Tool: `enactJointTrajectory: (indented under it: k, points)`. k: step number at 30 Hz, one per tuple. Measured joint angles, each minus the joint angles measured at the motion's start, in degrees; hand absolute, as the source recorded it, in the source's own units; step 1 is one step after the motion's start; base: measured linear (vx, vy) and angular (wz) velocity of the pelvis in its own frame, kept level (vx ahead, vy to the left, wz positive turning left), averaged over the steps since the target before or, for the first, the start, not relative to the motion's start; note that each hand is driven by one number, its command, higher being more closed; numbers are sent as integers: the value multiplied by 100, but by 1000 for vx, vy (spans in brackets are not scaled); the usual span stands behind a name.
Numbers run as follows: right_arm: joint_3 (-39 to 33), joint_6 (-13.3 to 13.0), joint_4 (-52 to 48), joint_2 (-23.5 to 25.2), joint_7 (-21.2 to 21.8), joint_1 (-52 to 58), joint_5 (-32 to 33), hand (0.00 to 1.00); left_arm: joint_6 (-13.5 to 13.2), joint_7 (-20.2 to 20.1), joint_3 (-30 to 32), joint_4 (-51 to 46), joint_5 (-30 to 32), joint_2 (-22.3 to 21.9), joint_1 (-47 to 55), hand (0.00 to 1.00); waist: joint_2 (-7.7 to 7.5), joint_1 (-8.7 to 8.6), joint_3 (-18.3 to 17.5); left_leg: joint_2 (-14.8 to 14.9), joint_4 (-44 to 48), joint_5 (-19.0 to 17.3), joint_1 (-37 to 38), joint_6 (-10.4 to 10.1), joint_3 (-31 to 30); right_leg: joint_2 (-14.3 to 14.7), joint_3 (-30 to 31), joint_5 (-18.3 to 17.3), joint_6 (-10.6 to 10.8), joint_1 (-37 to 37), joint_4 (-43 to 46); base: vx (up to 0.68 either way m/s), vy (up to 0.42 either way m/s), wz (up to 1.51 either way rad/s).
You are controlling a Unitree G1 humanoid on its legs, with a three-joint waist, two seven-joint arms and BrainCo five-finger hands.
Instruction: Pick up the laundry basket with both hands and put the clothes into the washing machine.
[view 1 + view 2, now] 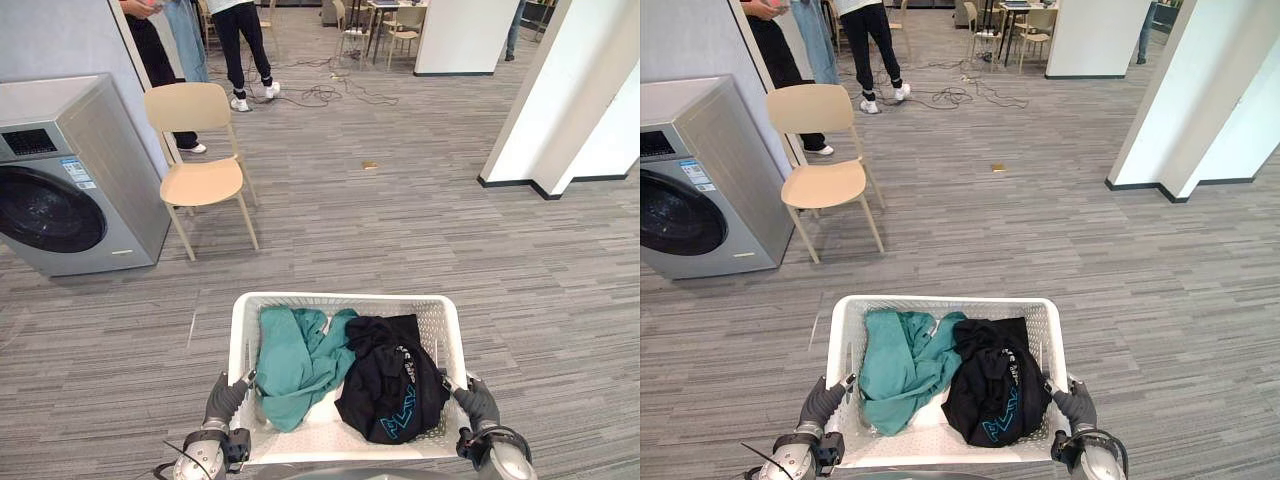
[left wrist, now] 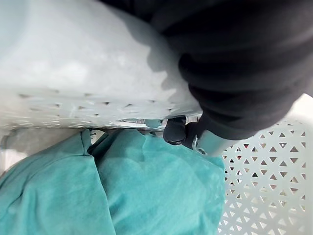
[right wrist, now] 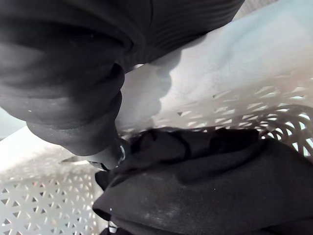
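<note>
2 hands on 1 load: white laundry basket (image 1: 345,300) held low and close in front, left hand (image 1: 225,398) hooked on its left side, right hand (image 1: 478,402) on its right, long axis running across from hand to hand. Seen from the left wrist, a dark fingertip (image 2: 174,131) curled over the rim and into the basket above a teal garment (image 1: 295,360). From the right wrist, a silver finger (image 3: 105,157) tucked over the opposite rim beside a black garment (image 1: 390,385). Both garments inside, teal on the left, black on the right. Ahead and well off to the left, a washing machine (image 1: 95,190), round door (image 1: 45,212) apparently closed, a pale chair (image 1: 200,180) just to its right. Left hand the nearer to the machine; probably a leftward turn needed before any unloading.
</note>
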Motion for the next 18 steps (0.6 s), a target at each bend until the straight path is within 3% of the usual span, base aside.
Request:
enactJointTrajectory:
  k: [6, 13, 18]
  points:
    - [-48, -24, 228, 1, 85, -21, 37, 100, -3, 2, -21, 102, -1, 4, -10, 100, 2, -30, -62, 11, -144, 39, -13, -14, 103, -2, 12, 61, 53, -21, -216, 1, -3, -6]
    - [-122, 140, 1639, -159, 108, -400, 401, 100, -44, 28, -256, 1640, -44, 231, -540, 100, -47, -204, -256, -11, -729, 465, -62, -76, 3, 44, -157, 102, 53, -252, -481, 56, -34, 8]
    - [-127, 121, 1989, -262, 101, -869, 676, 100, -51, 127, -269, 1678, -113, 251, -818, 100, -9, -202, -230, -38, -704, 488, -277, -81, -137, 87, -234, 166, 84, -342, -551, 61, -11, 9]
